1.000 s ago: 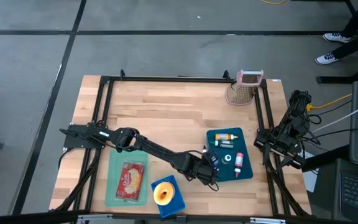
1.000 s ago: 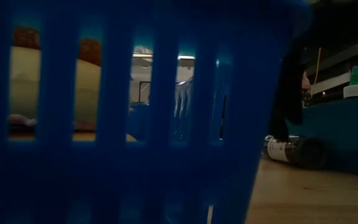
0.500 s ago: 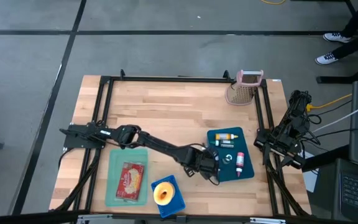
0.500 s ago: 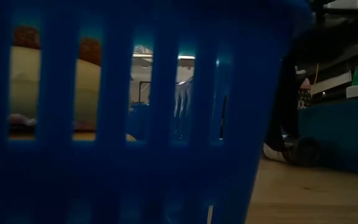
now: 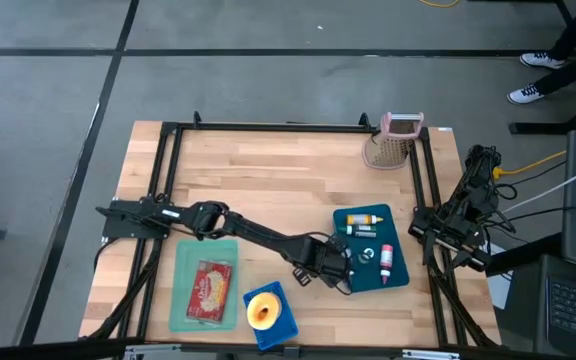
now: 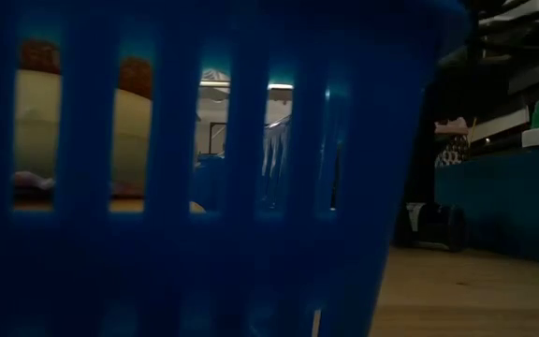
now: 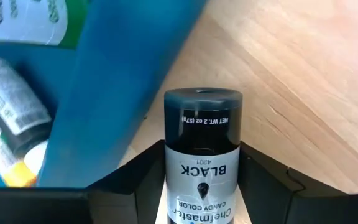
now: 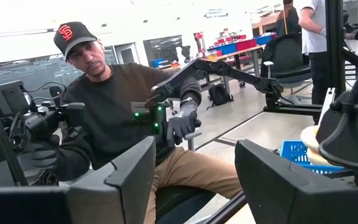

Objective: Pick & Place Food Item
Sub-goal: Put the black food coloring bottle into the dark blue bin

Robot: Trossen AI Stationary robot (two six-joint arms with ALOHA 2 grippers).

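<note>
A small bottle (image 7: 202,155) with a black base and a white label reading BLACK sits between the fingers of my left gripper (image 5: 340,274), which is shut on it. The gripper is just off the near left corner of the teal tray (image 5: 400,240). In the low view the bottle (image 6: 433,226) shows low over the wood beside the tray's wall (image 6: 503,201). My right gripper (image 8: 194,163) is open at the table's right edge, pointing out into the room with nothing between its fingers. My left gripper pinches the bottle's labelled body (image 7: 166,186) between its two fingers, one on each side. The fingers slant down from the table's left and lie along the bottle. The black base (image 7: 202,109) sticks out past the fingertips, close over the wood; whether it touches the table I cannot tell.
The teal tray holds several other small bottles (image 5: 366,217). A blue basket (image 5: 286,322) with a yellow round item stands at the near edge and fills the low view. A green tray (image 5: 181,262) with a red packet lies at the near left. A pink basket (image 5: 393,148) stands far right. A seated person shows beyond the table.
My left gripper has sunk a little toward the table beside the teal tray and has turned. The bottle has turned with it, from slanting sidelong to nearly end-on in the low view, and now sits lower.
</note>
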